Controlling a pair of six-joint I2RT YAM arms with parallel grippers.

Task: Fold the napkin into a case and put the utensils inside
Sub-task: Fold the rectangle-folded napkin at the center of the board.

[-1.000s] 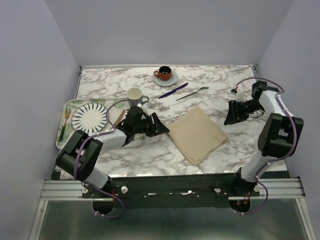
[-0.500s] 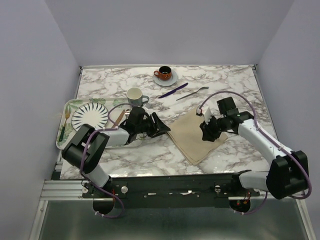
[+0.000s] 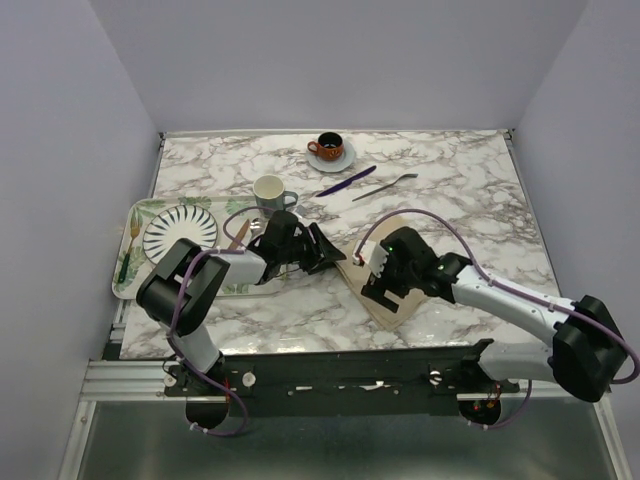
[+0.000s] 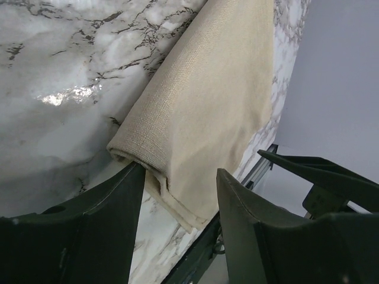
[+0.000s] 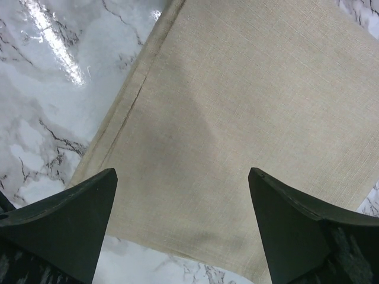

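Near the table's (image 3: pixel 470 170) front edge, the right pincer (image 5: pixel 180 176) hangs over the napkin (image 3: pixel 398 314), fingers spread wide. It has swung in from the table's right side within the last second. Just to its left, the left pincer (image 4: pixel 180 171), also spread, has crept up to the cloth's folded left corner, which now lies between its fingers. The napkin lies flat as a folded square, not yet a case. Farther back, the purple knife (image 3: pixel 346 181) and the fork (image 3: pixel 385 186) lie untouched on the marble. Both arms look set to start the next fold, and neither grips anything.
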